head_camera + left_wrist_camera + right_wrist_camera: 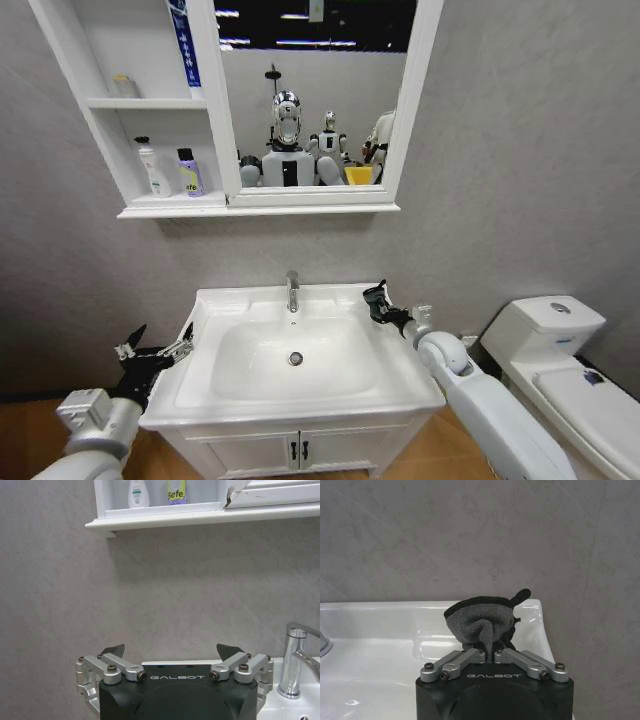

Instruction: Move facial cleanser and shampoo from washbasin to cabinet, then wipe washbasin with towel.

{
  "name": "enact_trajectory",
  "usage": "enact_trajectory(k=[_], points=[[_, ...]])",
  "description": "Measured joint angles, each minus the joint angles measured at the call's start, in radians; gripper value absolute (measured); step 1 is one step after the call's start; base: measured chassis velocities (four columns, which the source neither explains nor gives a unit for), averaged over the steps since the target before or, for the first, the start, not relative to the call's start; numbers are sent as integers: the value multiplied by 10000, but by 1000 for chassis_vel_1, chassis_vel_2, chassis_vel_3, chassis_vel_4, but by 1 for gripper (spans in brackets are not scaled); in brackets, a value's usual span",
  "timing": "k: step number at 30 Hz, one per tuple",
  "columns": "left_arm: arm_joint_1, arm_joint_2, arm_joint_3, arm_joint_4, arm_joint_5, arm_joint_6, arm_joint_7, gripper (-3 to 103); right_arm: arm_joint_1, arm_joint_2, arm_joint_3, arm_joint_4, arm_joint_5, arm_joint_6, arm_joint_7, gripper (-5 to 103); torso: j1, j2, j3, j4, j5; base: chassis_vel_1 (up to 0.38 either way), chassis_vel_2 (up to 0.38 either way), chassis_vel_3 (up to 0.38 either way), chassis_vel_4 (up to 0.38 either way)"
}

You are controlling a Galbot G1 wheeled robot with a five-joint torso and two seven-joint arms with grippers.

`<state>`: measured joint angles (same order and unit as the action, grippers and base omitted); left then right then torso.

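The white washbasin (205, 385) sits in the middle, with its chrome faucet (292, 291) at the back. My right gripper (378, 303) hovers over the basin's back right corner, shut on the dark grey towel (482, 622), which bunches up between the fingers of the right gripper (489, 654). My left gripper (155, 350) is open and holds nothing, just off the basin's left edge; the left wrist view shows this gripper (171, 652) with jaws spread wide. On the cabinet's (150, 207) bottom shelf stand a white bottle (152, 168) (138, 492) and a black-capped purple bottle (189, 172) with a yellow-green label (176, 491).
A white toilet (560, 350) stands at the right, close to my right arm. Below the basin is a low vanity with black handles (298, 452). The cabinet mirror (310, 100) reflects the robot. A blue tube (184, 40) stands on the top shelf.
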<state>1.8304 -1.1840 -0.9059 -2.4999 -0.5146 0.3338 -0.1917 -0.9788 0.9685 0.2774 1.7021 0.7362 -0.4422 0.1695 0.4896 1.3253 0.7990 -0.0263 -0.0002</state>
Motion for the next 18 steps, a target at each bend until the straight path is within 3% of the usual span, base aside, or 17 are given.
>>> enact_trajectory(k=[9,17,18], points=[[-1,0,0,0,0,0,0,100,418,405,-219,-1112,-362,405,-277,2,0,0,0,2,-1,0,0,0,0],[0,0,0,0,0,0,0,100,512,435,-351,-1196,-521,409,-300,33,0,1,0,1,-2,0,0,0,0],[0,0,0,0,0,0,0,100,512,435,-351,-1196,-521,409,-300,33,0,1,0,1,-2,0,0,0,0]])
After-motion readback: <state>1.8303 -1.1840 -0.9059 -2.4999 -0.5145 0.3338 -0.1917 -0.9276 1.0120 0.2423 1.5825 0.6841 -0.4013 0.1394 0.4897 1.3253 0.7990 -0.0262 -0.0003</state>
